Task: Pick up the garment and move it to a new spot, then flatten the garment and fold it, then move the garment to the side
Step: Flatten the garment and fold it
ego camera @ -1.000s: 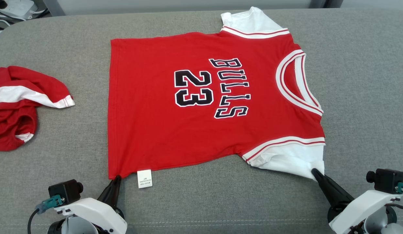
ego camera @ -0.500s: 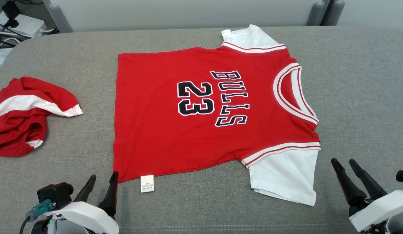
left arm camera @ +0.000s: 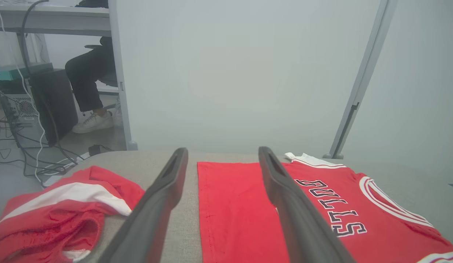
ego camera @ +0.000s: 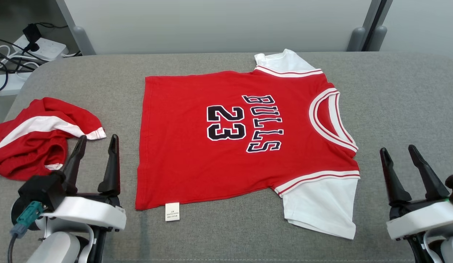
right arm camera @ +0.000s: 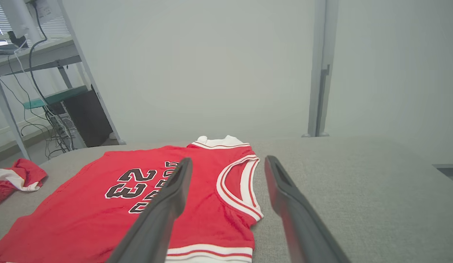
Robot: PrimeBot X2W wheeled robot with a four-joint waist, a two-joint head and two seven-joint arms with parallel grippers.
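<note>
Shirt lay flat mid-frame; left gripper, right gripper at lower corners, fingers spread, empty. Flattening seemed done; folding needed edge grasps.

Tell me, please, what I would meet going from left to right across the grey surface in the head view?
In order: crumpled red-and-white garment → left gripper, open → red Bulls jersey, spread flat → right gripper, open.
</note>
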